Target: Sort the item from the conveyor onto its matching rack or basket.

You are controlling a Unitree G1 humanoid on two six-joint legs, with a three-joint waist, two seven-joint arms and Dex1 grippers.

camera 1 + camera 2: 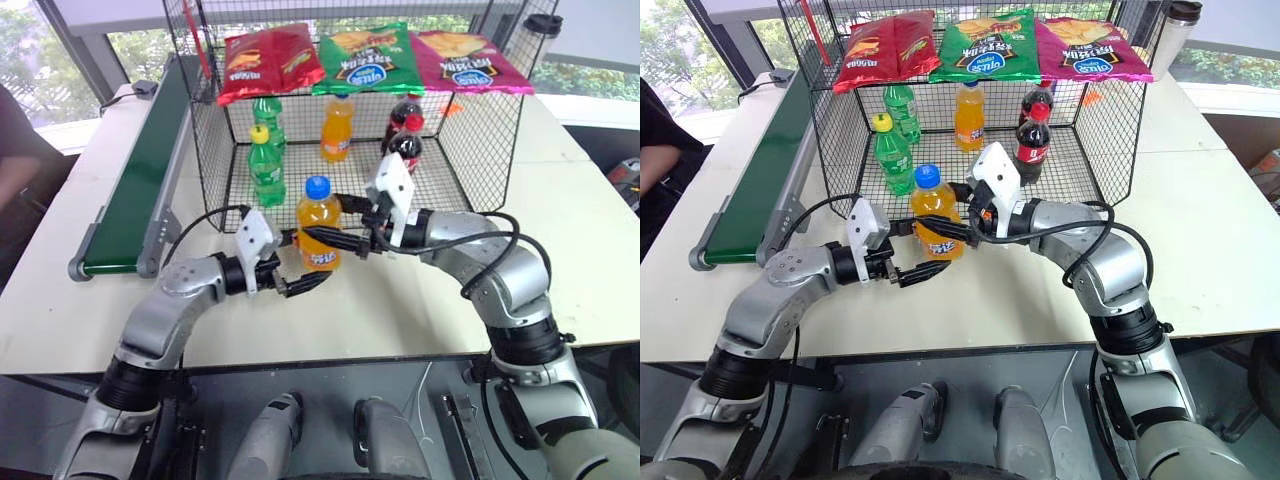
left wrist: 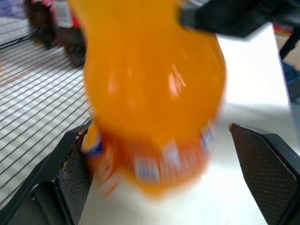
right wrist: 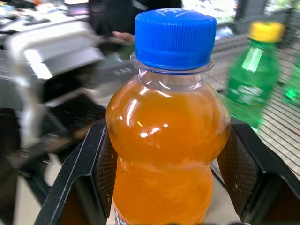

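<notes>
Right gripper [image 1: 345, 238] jaws clamped, left gripper [image 1: 303, 283] jaws spread, arms drawing apart

No readable text on chip bags [image 1: 372, 55], bottle label [image 1: 322, 258]

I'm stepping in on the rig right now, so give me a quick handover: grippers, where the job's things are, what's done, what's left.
Right gripper: shut on the blue-capped orange soda bottle, held upright in front of the cage's open side.
Left gripper: open, fingers either side of the bottle's base, not gripping.
Conveyor: on the robot's left.
Done: bottle is off the belt and in the right gripper.
Left: carry it into the wire cage's lower compartment, beside the other bottles, and let go.
</notes>
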